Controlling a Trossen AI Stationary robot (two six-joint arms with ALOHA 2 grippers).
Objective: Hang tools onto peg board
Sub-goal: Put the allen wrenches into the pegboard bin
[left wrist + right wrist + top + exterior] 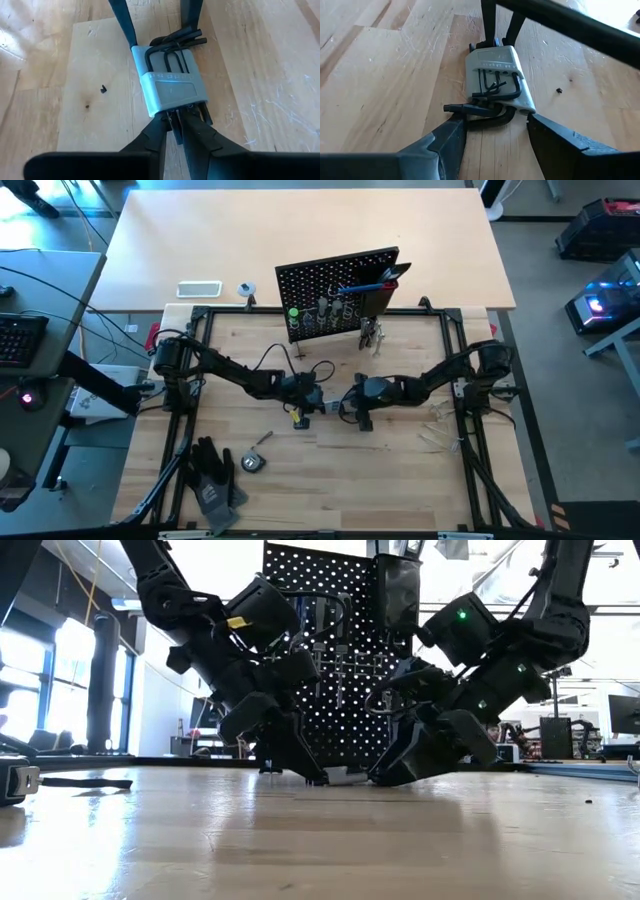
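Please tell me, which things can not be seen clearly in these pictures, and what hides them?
- Hex key set: the high view shows only a bit of it; both claws cover the rest.
- Left claw: its fingertips are hidden behind the holder in the left wrist view.
- Tools on the peg board: too small in the high view, blocked by both arms in the low view.
- Right claw: straddles the keys, contact unclear.

The hex key set (333, 406) lies on the table (400, 480), before the peg board (335, 295).
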